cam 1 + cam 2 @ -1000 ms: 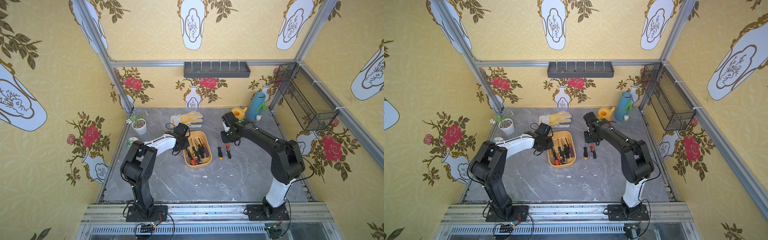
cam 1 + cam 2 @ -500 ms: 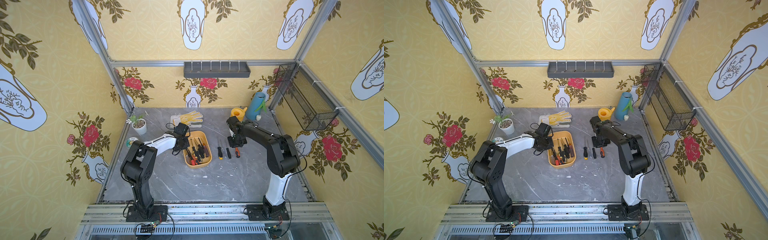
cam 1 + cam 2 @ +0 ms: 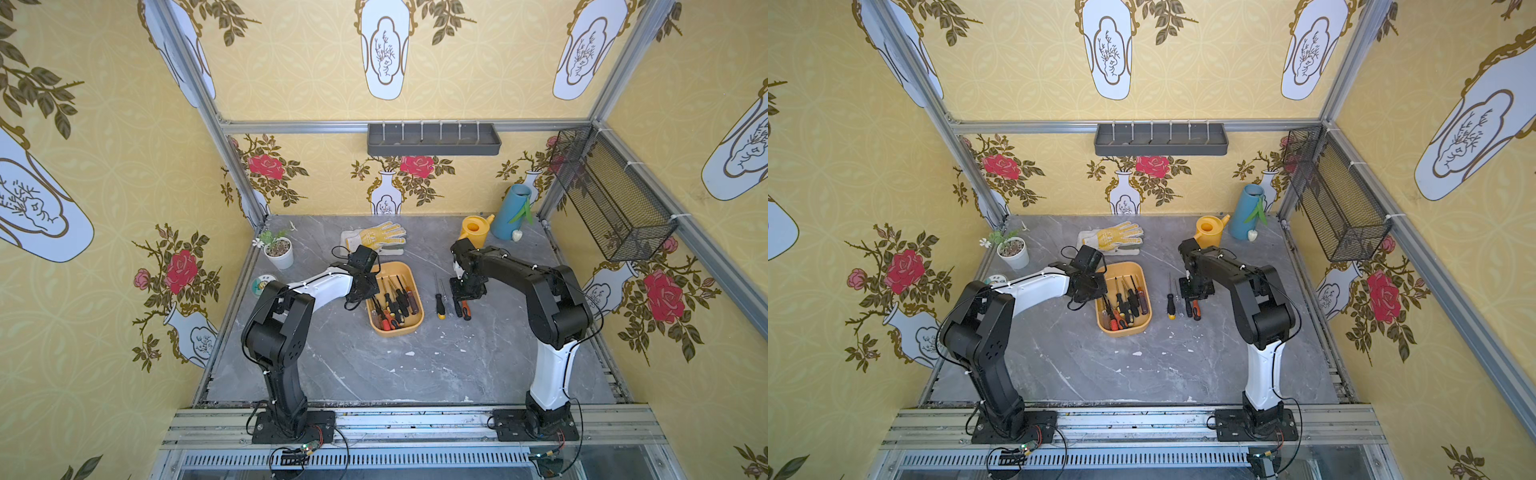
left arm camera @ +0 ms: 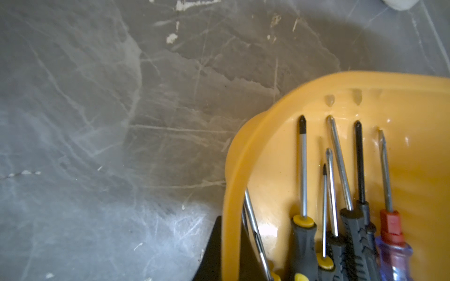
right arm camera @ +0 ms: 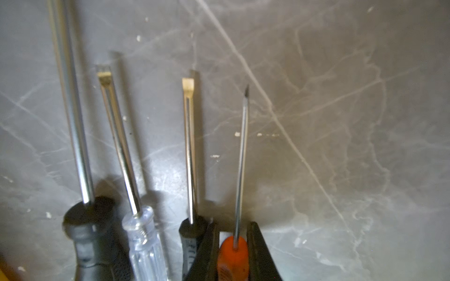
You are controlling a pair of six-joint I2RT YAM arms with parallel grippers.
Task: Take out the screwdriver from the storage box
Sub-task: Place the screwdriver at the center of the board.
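Right hand (image 5: pixel 232 233) is pinching the orange-handled screwdriver (image 5: pixel 239 170) by its handle. The tool is sitting outside the storage box (image 3: pixel 409 328), to the box's right, low at the grey counter (image 3: pixel 374 365); cannot tell whether it is touching. 3 other screwdrivers (image 5: pixel 143 243) are lying just beside it, shafts roughly parallel. Left hand (image 4: pixel 230 260) is pressing together on the box's left rim. Several screwdrivers (image 3: pixel 395 297) are lying inside the box.

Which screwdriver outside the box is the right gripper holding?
The orange-handled screwdriver at the row's end farthest from the storage box, clamped in the right gripper.
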